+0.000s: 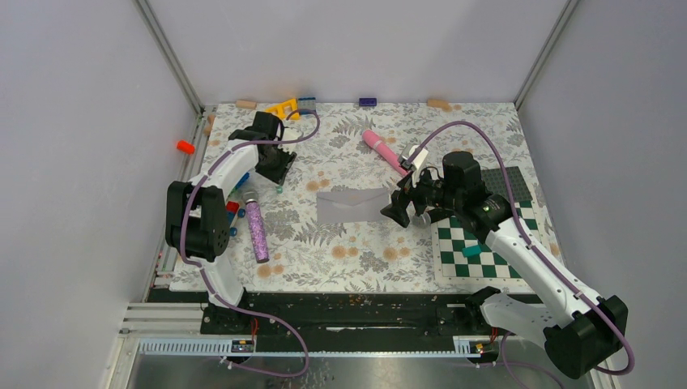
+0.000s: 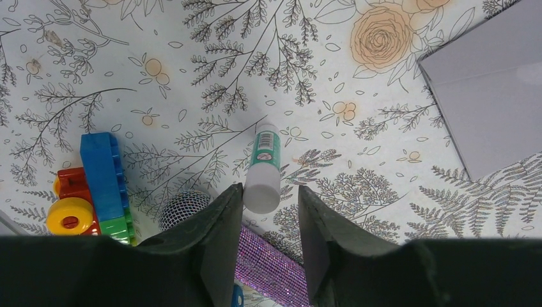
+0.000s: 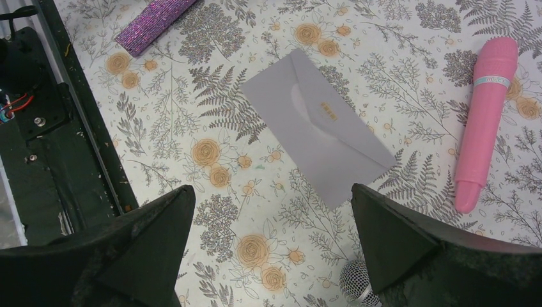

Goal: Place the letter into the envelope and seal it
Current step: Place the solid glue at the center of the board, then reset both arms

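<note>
The pale grey envelope [image 1: 353, 204] lies flat at the table's middle with its pointed flap folded down; it also shows in the right wrist view [image 3: 316, 125], and one corner shows in the left wrist view [image 2: 492, 89]. No separate letter shows. My right gripper [image 1: 405, 209] is open wide and empty, above the envelope's right end [image 3: 271, 198]. My left gripper [image 1: 275, 166] is open at the far left [image 2: 270, 190]. A white and green glue stick [image 2: 263, 171] lies just ahead of its fingertips, not gripped.
A purple glitter microphone [image 1: 257, 229] lies left of the envelope and under my left gripper [image 2: 268, 262]. A pink microphone [image 1: 382, 148] lies behind the envelope [image 3: 486, 121]. Toy blocks [image 2: 96, 192] sit at the left. The green-and-white checkerboard mat [image 1: 482, 243] is at the right.
</note>
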Controlling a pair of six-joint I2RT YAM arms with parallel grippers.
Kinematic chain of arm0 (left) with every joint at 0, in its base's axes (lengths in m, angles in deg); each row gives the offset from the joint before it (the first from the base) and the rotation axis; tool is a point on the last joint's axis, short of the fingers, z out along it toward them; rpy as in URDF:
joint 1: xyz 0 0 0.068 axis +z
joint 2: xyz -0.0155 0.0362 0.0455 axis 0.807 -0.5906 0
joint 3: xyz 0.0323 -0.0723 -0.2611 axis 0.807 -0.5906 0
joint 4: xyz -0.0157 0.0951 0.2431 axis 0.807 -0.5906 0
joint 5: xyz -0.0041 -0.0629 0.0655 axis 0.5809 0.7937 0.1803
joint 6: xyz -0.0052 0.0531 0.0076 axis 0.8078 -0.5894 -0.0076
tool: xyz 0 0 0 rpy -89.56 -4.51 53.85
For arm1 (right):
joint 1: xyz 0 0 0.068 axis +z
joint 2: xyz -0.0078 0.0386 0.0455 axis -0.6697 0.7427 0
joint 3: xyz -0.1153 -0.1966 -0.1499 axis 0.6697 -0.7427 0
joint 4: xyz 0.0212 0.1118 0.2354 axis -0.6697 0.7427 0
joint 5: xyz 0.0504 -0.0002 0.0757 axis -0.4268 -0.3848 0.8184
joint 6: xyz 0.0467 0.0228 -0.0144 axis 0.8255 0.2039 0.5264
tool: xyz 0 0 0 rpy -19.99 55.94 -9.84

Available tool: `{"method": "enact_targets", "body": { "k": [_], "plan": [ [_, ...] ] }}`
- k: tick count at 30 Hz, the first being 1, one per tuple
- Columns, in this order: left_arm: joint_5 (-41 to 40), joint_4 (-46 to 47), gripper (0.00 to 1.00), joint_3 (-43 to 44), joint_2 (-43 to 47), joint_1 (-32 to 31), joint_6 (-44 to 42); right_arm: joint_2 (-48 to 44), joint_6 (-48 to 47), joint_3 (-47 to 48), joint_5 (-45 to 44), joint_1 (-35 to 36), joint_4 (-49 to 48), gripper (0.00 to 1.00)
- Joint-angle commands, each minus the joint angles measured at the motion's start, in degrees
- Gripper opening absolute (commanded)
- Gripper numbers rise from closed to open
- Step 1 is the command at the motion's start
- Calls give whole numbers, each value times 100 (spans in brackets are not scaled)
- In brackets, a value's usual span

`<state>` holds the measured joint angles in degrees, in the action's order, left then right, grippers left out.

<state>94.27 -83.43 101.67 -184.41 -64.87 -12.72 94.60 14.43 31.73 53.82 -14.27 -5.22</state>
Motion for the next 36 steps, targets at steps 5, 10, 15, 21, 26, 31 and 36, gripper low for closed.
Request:
{"method": "enact_targets", "body": {
  "k": [5,10,15,21,26,31,36],
  "plan": [
    [134,132,42,-32,73,52,22,-1,-9,119,149,-53,-8,100],
    [125,132,52,-29,109,57,22,-1,0,125,166,-52,-9,100],
    [90,157,64,-35,139,80,39,-16,0,124,166,-52,-7,100],
    [9,292,91,-109,394,176,154,-27,4,126,141,-61,-1,100],
    [236,221,99,-169,1145,416,227,-127,-22,260,-174,-70,165,100],
    [1187,268,99,-506,2560,1075,370,-302,-130,526,-940,-86,584,100],
    [1767,485,99,-1120,3866,1692,377,-621,116,774,-2543,-87,874,100]
  ]
}}
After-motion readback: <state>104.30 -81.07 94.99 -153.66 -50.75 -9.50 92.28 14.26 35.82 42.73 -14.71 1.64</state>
